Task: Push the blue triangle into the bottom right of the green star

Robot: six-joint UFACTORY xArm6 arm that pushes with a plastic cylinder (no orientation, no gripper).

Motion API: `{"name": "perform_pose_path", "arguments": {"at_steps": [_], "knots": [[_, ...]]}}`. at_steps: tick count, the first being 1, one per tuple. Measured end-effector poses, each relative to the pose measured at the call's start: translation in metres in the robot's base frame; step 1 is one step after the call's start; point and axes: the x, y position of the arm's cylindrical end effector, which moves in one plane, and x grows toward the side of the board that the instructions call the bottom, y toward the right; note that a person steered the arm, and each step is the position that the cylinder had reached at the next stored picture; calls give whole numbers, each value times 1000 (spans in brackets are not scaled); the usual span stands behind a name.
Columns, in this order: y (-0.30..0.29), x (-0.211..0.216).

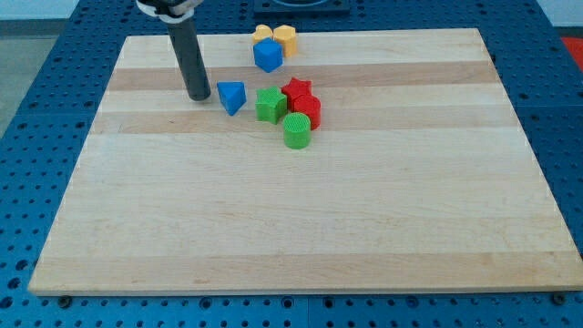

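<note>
The blue triangle [232, 97] lies on the wooden board in the upper middle of the view. The green star [270, 105] sits just to its right, a small gap between them. My tip [198, 96] rests on the board just left of the blue triangle, close to it but apart. The rod rises from there to the view's top.
A red star [297, 89] and a red block [307, 110] touch the green star's right side. A green cylinder [297, 131] stands below them. A blue cube [268, 56], a yellow block [263, 35] and an orange block [286, 38] cluster near the board's top edge [364, 33].
</note>
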Motion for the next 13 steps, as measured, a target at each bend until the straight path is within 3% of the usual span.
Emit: {"name": "perform_pose_path", "arguments": {"at_steps": [1, 3, 4, 7, 8, 9, 10, 12, 13], "knots": [[13, 28], [-7, -33], [18, -39], [41, 34], [37, 33], [-9, 26], [-28, 47], [67, 58], [61, 64]]}}
